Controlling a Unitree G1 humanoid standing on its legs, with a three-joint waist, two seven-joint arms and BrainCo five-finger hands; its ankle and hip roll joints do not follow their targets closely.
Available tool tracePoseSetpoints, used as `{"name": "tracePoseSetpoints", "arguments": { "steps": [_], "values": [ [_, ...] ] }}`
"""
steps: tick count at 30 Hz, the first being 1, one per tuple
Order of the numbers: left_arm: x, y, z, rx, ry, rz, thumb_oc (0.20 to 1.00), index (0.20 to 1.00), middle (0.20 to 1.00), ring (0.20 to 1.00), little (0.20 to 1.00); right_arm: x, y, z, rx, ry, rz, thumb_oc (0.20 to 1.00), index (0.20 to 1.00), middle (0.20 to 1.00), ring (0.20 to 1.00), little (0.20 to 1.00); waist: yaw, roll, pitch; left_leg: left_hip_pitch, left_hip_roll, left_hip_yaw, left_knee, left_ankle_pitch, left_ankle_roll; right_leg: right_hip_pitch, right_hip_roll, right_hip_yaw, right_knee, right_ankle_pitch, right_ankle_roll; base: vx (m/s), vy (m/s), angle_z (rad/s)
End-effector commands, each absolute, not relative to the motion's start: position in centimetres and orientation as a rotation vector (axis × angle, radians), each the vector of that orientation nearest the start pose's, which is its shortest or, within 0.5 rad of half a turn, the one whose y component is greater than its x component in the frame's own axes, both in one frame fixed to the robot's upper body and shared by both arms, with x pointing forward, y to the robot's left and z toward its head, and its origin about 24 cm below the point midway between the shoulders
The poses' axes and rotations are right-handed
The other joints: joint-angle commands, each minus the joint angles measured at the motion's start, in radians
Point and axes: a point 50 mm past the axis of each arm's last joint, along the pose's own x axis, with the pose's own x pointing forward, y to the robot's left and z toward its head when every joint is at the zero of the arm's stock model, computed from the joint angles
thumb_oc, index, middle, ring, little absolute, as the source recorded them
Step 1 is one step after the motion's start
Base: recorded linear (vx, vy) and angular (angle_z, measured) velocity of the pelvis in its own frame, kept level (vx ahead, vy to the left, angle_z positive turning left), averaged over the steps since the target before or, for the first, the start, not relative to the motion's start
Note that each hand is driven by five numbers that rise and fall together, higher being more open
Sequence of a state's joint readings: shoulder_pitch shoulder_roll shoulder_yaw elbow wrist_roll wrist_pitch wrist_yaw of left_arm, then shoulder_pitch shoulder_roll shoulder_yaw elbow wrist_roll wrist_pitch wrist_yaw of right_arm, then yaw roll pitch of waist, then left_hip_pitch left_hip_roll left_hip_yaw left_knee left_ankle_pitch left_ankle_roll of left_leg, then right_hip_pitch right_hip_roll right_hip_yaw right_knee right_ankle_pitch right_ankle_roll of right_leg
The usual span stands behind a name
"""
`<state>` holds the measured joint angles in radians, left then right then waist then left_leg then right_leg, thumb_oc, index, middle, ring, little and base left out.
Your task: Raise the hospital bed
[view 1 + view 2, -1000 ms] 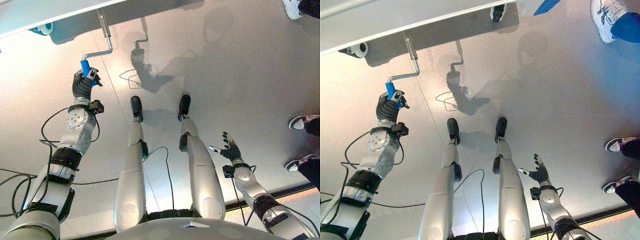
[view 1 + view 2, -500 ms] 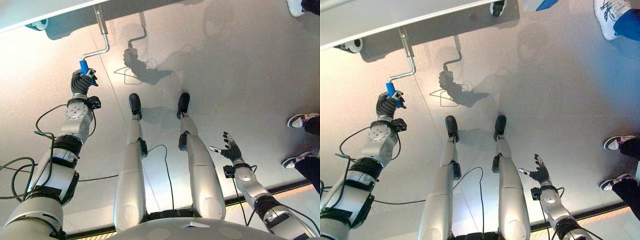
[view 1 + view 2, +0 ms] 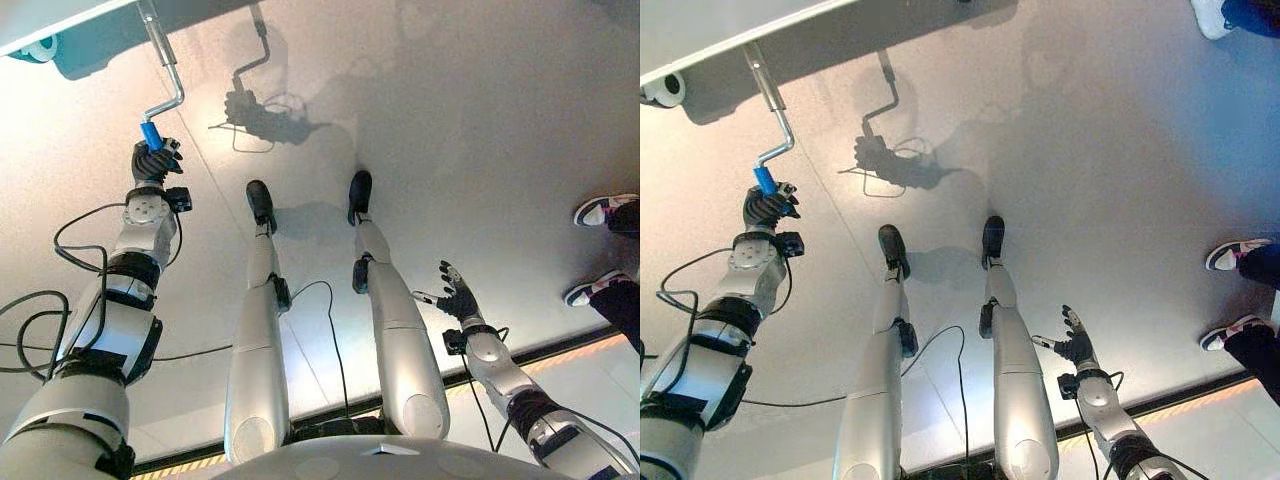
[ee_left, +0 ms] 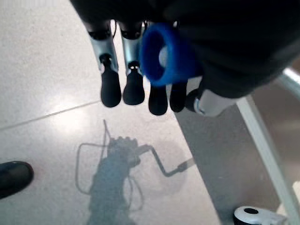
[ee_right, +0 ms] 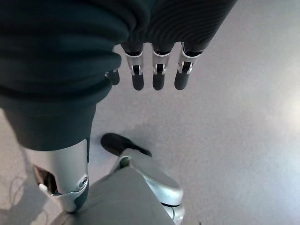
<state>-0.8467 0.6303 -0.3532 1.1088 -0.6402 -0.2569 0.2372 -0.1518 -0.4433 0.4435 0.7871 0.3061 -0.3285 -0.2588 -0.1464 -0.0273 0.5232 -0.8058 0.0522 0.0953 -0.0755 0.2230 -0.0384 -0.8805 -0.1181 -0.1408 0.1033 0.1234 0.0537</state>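
The hospital bed's pale frame runs along the far left edge of the eye views. A bent metal crank sticks out from under it and ends in a blue handle. My left hand is shut on that blue handle, fingers curled round it. My right hand hangs low at the near right, open, fingers spread over bare floor and holding nothing; its fingers point nearly straight down.
A bed castor sits under the frame at the far left, also seen as the castor. A person's shoes stand at the right edge. Grey floor stretches between.
My left hand has moved down with the blue handle, turning the crank. The whole picture has shifted as the camera moved. The right hand stays as it was.
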Motion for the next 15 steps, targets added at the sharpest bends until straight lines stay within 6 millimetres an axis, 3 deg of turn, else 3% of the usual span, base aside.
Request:
{"name": "tracePoseSetpoints", "arguments": {
  "steps": [1, 15],
  "values": [
    [36.7, 32.1, 14.1, 0.216, -0.052, 0.526, 0.2, 0.2, 0.2, 0.2, 0.2, 21.7, -22.9, -6.8, -0.337, 0.391, -0.079, 1.0, 1.0, 1.0, 1.0, 1.0, 0.006, -0.061, -0.003, 0.028, -0.02, 0.044, 0.066, -0.082, 0.003, 0.019, -0.033, 0.059, 0.034, -0.011, 0.097, 0.01, -0.009, -0.05],
    [38.8, 29.7, 17.8, 0.316, -0.126, 0.473, 0.2, 0.2, 0.2, 0.2, 0.2, 21.9, -22.7, -6.0, -0.336, 0.343, -0.052, 1.0, 1.0, 1.0, 1.0, 1.0, -0.042, -0.059, -0.003, 0.011, -0.005, 0.091, 0.062, -0.082, -0.005, -0.051, -0.002, 0.112, 0.048, -0.003, 0.093, 0.0, -0.015, -0.1]
  ]
}}
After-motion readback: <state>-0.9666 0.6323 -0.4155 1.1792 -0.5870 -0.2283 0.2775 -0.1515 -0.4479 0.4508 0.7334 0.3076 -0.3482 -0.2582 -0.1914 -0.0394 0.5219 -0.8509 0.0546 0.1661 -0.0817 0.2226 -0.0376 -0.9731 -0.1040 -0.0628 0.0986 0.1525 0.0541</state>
